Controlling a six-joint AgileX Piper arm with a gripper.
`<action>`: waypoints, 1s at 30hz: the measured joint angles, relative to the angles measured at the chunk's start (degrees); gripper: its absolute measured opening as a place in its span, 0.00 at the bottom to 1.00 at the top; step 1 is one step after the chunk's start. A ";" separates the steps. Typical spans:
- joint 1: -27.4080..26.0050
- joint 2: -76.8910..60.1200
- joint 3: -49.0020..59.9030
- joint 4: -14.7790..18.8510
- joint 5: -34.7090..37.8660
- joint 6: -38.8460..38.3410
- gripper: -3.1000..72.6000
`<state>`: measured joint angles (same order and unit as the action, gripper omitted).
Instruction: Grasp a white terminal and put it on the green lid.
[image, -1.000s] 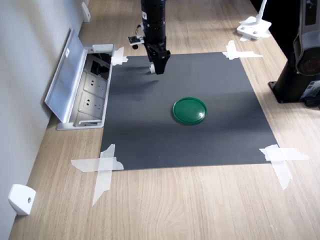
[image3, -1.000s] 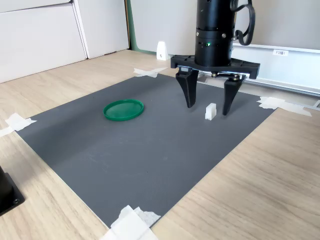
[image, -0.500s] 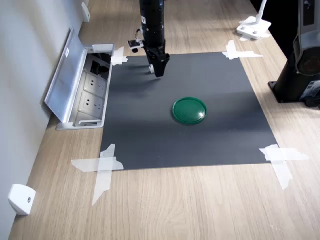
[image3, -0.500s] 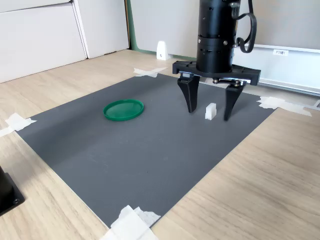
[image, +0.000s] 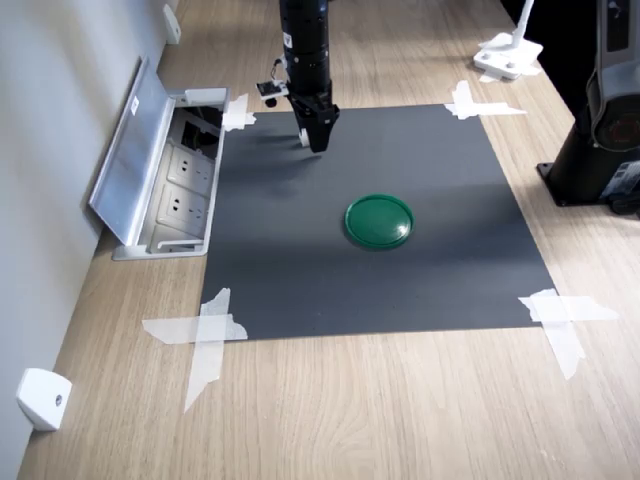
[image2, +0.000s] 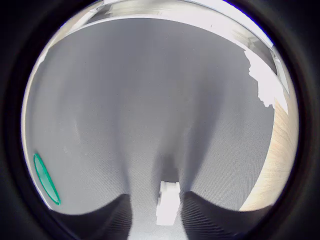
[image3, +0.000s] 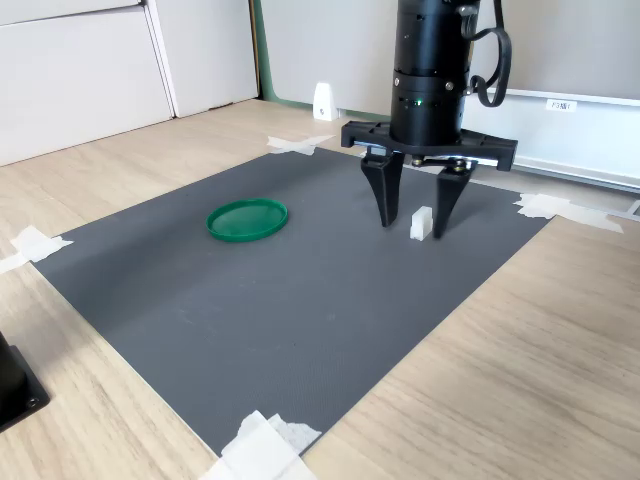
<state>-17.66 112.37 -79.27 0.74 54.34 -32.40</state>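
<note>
the white terminal (image3: 421, 223) is standing upright on the dark mat (image3: 300, 300), near the mat's far corner in the second exterior view, and it is being straddled by the claw (image3: 410, 222), whose two fingers are reaching down on either side of it with the tips close to the mat. the claw is partly open: a narrow gap is showing on each side of the block in the second exterior view, and nothing is being gripped yet. in the wrist view the white terminal (image2: 168, 202) is being seen between the two dark fingers, close to the right one. the green lid (image3: 247, 219) is lying flat on the mat, well apart from the terminal, toward the second exterior view's left. for a good grasp, it is judged that the closing should be done slowly and evenly, so that the small, light block is not tipped or pushed sideways by whichever finger touches first. the tips are probably best kept just clear of the mat. only once the block is firmly pinched should it be lifted straight up and carried to the lid.
</note>
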 joint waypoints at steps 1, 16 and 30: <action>0.00 0.00 0.00 0.00 0.00 0.29 0.47; 2.47 -6.02 1.33 0.48 3.67 1.18 0.16; 17.98 -18.28 17.03 4.34 1.66 0.45 0.16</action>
<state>0.32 94.09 -62.23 5.08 56.00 -31.95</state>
